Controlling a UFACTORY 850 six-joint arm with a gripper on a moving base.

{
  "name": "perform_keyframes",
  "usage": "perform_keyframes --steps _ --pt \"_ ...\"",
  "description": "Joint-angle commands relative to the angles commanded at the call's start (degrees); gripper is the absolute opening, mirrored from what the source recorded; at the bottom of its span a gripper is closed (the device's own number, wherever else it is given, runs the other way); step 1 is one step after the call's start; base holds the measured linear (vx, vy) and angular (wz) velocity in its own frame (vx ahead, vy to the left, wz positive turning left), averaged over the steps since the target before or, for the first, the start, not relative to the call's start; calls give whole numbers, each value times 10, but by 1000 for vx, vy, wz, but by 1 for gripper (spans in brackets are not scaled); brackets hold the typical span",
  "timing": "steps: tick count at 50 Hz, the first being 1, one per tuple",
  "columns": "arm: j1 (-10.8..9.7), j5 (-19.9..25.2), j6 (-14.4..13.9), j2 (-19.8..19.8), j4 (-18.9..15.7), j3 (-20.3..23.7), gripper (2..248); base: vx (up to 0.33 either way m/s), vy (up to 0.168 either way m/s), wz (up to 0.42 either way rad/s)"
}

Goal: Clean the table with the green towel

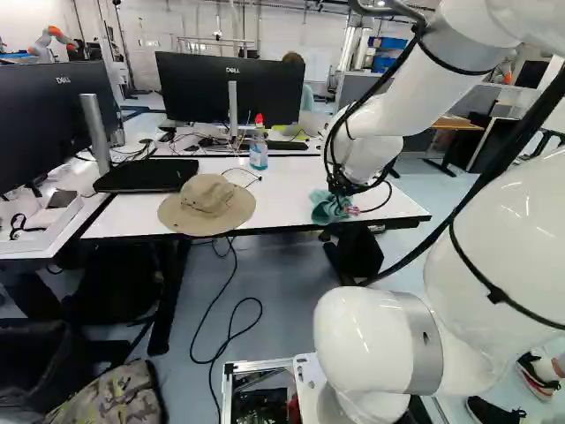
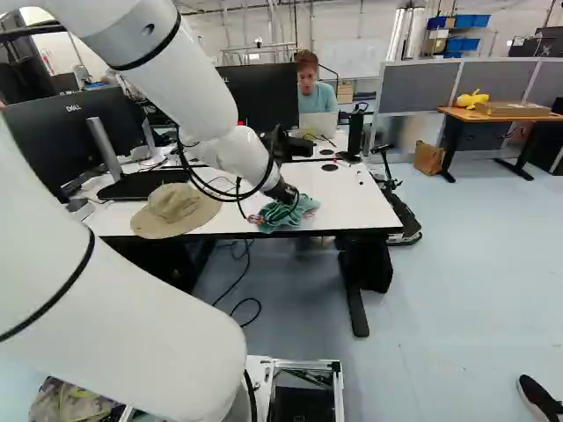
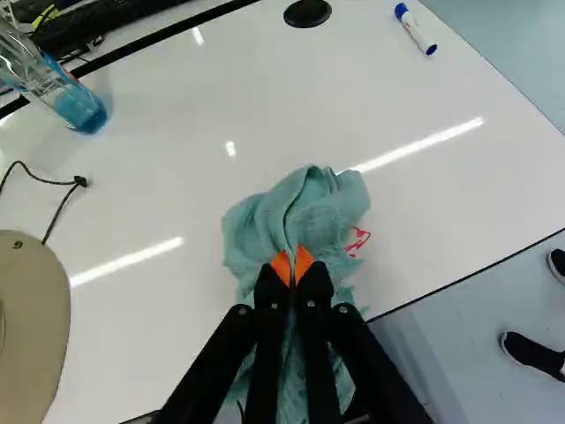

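The claw (image 2: 287, 195) pinches the green towel (image 3: 305, 212) between its orange pads, the cloth bunched ahead of and beneath them on the white tabletop (image 3: 177, 185).

Cord (image 3: 80, 181) is btwn tan hat (image 3: 40, 309) & btl (image 3: 78, 106).

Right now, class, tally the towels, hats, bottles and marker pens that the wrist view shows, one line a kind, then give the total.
Green towel: 1
Hat: 1
Bottle: 1
Marker pen: 1
Total: 4
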Motion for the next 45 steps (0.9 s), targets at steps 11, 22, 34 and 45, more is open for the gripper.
perform_keyframes --steps 11,22,34,45 --pt "0 -16 0 0 0 0 27 0 0 0" --pt "0 -33 0 0 0 0 27 0 0 0" --pt "0 -52 0 0 0 0 27 0 0 0" --pt "0 -67 0 0 0 0 27 0 0 0"
